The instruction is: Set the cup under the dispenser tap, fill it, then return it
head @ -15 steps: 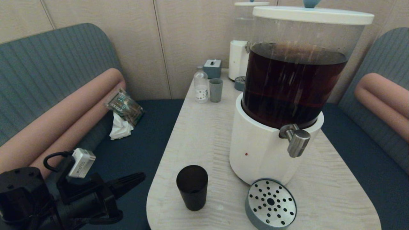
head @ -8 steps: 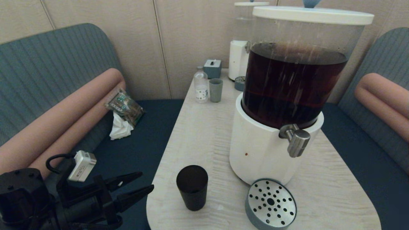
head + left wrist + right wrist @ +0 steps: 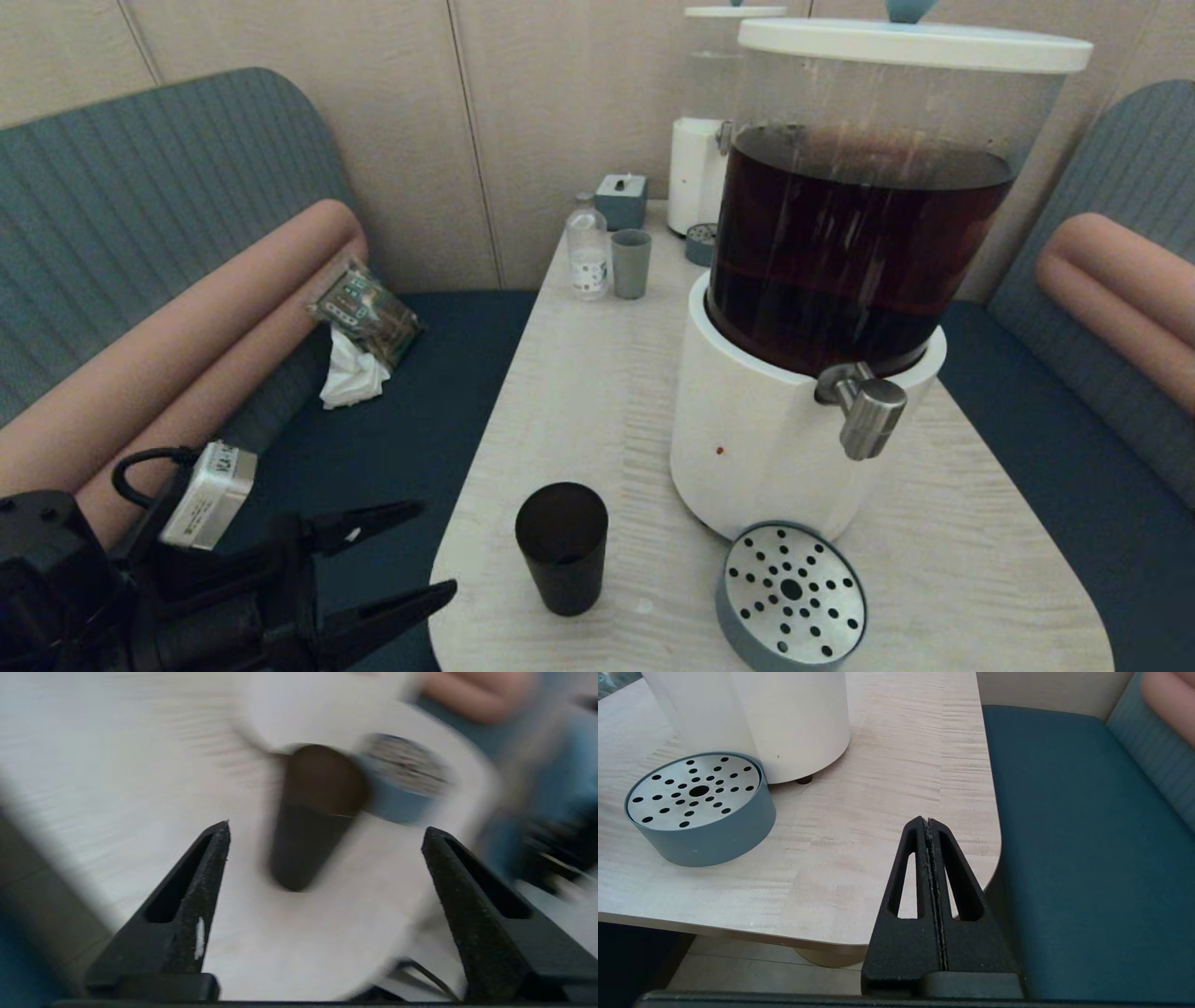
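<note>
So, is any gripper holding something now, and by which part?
Nothing is held. The left gripper is open, apart from the cup, which stands on the table. The right gripper is shut and empty.

— Where's your left gripper (image 3: 425, 551)?
— Low at your left, fingers spread wide, tips pointing toward the table edge.
— And your right gripper (image 3: 928, 822)?
— Parked low, fingers pressed together.

- A round perforated drip tray (image 3: 792, 595) on the table (image 3: 579, 411), just before the big white base.
- A small clear bottle (image 3: 587, 248) beside a grey-green cup (image 3: 631, 263).
- A second dispenser (image 3: 702, 159) at the far end.
- Crumpled white tissue (image 3: 351, 379) on the seat.
</note>
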